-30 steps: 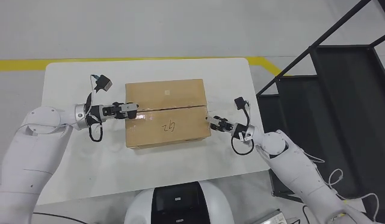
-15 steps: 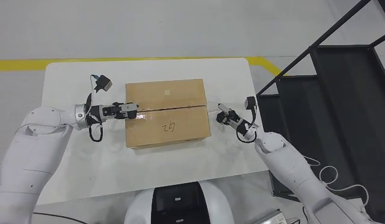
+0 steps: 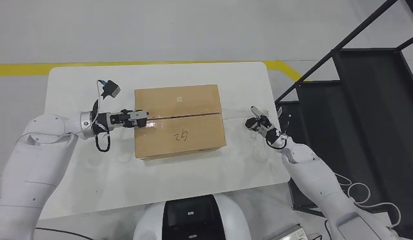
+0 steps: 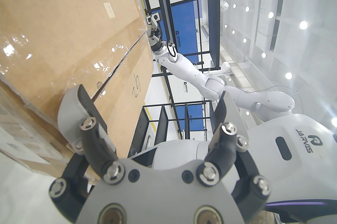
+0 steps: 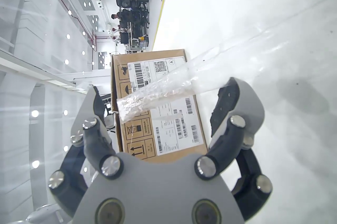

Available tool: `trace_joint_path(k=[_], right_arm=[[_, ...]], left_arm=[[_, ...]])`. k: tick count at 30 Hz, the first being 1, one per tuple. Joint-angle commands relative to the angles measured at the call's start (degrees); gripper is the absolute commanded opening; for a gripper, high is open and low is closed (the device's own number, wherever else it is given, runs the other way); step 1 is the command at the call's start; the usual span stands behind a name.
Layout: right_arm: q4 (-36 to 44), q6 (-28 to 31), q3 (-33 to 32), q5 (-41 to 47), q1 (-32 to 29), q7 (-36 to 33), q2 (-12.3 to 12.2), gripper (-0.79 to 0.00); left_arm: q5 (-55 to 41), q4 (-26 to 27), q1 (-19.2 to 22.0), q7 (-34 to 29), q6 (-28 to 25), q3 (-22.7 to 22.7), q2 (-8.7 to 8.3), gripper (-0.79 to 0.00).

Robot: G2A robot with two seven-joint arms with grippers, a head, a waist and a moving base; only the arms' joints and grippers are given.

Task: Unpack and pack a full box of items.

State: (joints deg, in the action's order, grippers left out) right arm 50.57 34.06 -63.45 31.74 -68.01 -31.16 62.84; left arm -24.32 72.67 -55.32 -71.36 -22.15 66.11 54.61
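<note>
The box [image 3: 179,120] sits mid-frame on the surface [image 3: 77,175], the left tool [image 3: 141,118] spread open at its left end. The right tool [image 3: 253,119], jaws apart, has clear tape [image 5: 158,88] strung across it. The tape is best regripped and peeled low and steadily.

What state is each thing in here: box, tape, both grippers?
cardboard box: closed, flaps down.
left gripper: open, one finger on the box top.
right gripper: open, tape passing between its fingers.
clear tape strip: peeled from the box's end, stretched toward the right gripper.
</note>
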Motion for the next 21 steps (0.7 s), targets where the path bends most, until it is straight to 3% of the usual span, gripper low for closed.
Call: trace_joint_path(k=[1, 9, 10, 11, 13, 21], right_arm=[[-0.66, -0.48, 0.50, 0.92, 0.56, -0.30, 0.48, 0.000], [-5.13, 0.12, 0.99, 1.32, 2.73, 1.03, 1.76, 0.000], [-5.57, 0.32, 0.94, 0.89, 2.90, 1.30, 1.83, -0.074], [-5.88, 0.44, 0.83, 0.95, 2.95, 1.33, 1.91, -0.453], [-6.47, 0.76, 0.54, 0.65, 3.01, 1.53, 1.98, -0.785], [-7.07, 1.87, -0.68, 0.58, 2.58, 1.37, 2.27, -0.785]], left_arm=[[0.00, 0.00, 0.00, 0.00, 0.00, 0.00, 0.00, 0.000], [0.00, 0.00, 0.00, 0.00, 0.00, 0.00, 0.00, 0.000], [0.00, 0.00, 0.00, 0.00, 0.00, 0.00, 0.00, 0.000], [0.00, 0.00, 0.00, 0.00, 0.00, 0.00, 0.00, 0.000], [0.00, 0.00, 0.00, 0.00, 0.00, 0.00, 0.00, 0.000], [0.00, 0.00, 0.00, 0.00, 0.00, 0.00, 0.00, 0.000]])
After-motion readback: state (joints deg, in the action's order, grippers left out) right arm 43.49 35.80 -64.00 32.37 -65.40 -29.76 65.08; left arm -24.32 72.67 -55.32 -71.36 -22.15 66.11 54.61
